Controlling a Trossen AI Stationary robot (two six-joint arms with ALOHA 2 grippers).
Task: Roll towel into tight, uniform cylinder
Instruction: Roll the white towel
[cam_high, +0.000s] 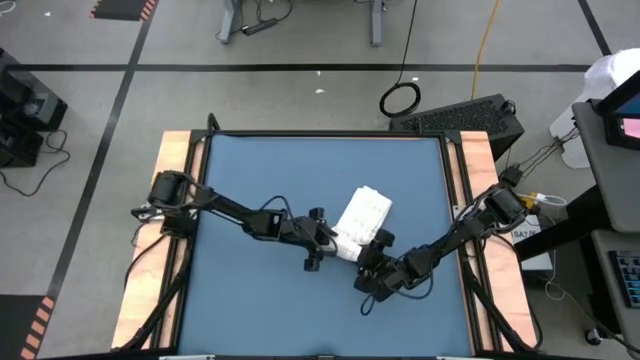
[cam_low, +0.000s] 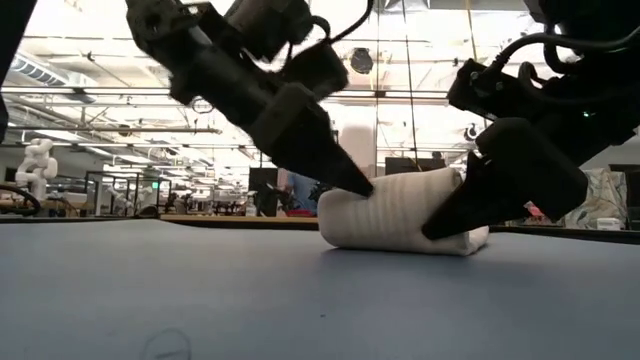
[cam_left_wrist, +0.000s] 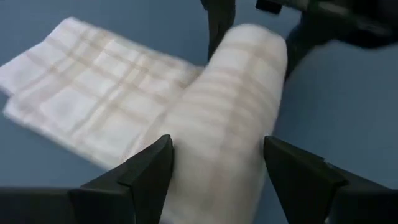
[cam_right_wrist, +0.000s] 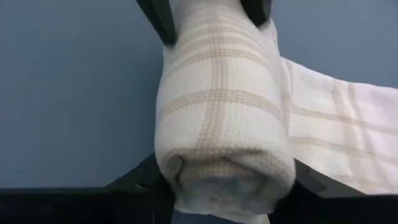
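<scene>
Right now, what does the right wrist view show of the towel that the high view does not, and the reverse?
Only the right wrist view shows the towel's coiled end, layers spiralling inward, between the right gripper's fingers. Only the high view shows the whole blue table, both arms reaching in, and the left gripper at the roll's other end. Both show a partly rolled towel with a flat unrolled part extending from the roll.

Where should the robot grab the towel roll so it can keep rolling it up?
Probably at the roll's two ends, one gripper on each, fingers either side of the roll. The towel is half rolled, with a flat tail beyond. The left gripper straddles one end and the right gripper the other, which should keep the cylinder even.
</scene>
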